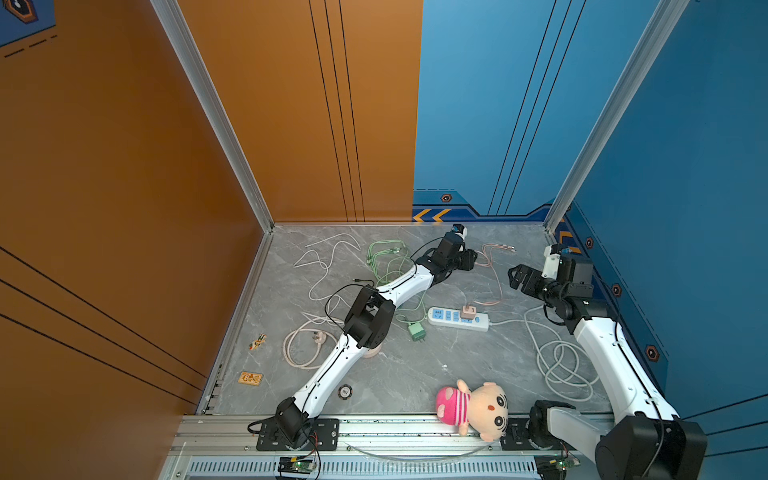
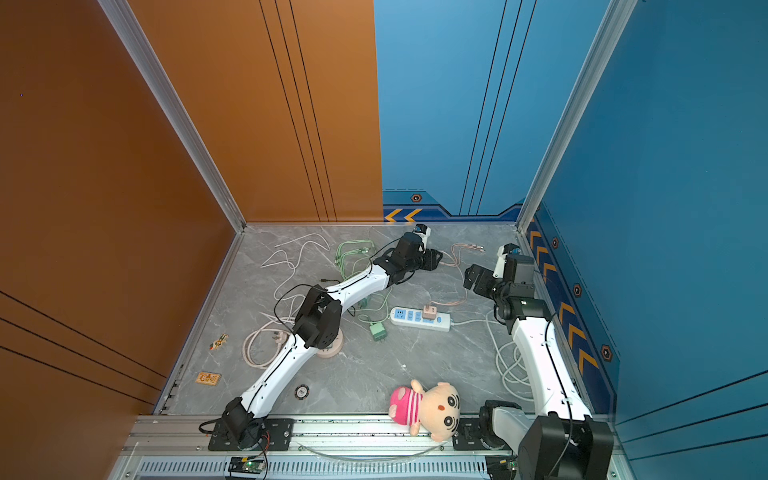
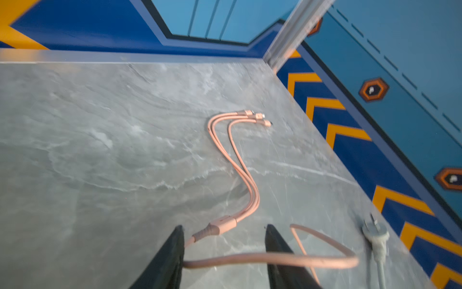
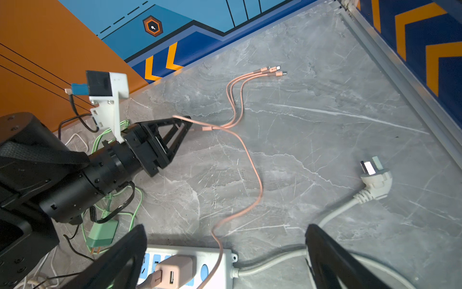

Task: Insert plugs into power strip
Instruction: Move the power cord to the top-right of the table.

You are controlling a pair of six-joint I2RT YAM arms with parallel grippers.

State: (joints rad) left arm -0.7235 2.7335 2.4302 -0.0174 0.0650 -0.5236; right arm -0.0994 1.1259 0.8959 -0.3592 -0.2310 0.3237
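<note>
The white power strip (image 1: pixel 446 319) (image 2: pixel 405 316) (image 4: pixel 217 260) lies mid-table. A pale pink plug (image 1: pixel 468 312) (image 2: pixel 430 312) (image 4: pixel 175 271) stands in one of its sockets. Its thin pink cable (image 4: pixel 257 180) (image 3: pixel 250 259) runs toward the back and crosses between the parted fingers of my left gripper (image 1: pixel 473 258) (image 2: pixel 437 259) (image 3: pixel 223 226) (image 4: pixel 186 122); the jaws are not closed on it. A mint green plug (image 1: pixel 417 331) (image 2: pixel 378 331) (image 4: pixel 102 235) lies loose left of the strip, prongs out. My right gripper (image 1: pixel 513 276) (image 2: pixel 468 276) (image 4: pixel 226 226) hangs wide open and empty behind the strip.
The strip's thick white cord coils (image 1: pixel 561 365) at the right and ends in a white three-prong plug (image 4: pixel 375 177) (image 3: pixel 377 237). Green cables (image 1: pixel 386 257), a white cable (image 1: pixel 328 249) and a beige cord (image 1: pixel 307 340) lie left. A plush doll (image 1: pixel 478 409) rests at the front edge.
</note>
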